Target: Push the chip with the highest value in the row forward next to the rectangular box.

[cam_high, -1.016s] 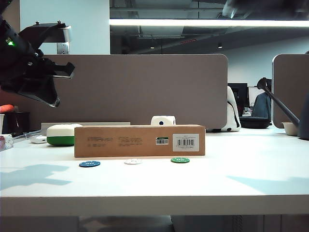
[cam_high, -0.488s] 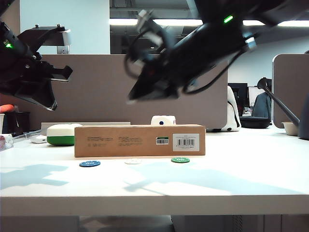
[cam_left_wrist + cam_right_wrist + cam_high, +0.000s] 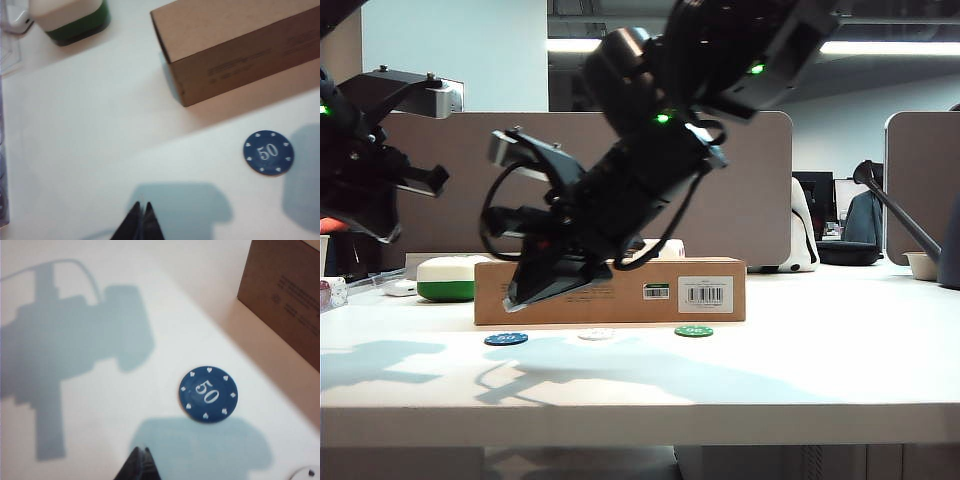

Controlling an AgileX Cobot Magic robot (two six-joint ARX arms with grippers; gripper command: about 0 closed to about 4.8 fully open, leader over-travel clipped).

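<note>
Since the blue chip marked 50 lies on the bench just short of the rectangular box, the right hand hovers above it, fingers pressed together for pushing. Left hand, likewise closed, hangs aside, leaving room.

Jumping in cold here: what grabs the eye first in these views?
The right arm fills the middle of the exterior view, its right gripper hanging shut just above the blue chip. Behind stands the long rectangular box. The left gripper, also shut, waits high at the left.
</note>
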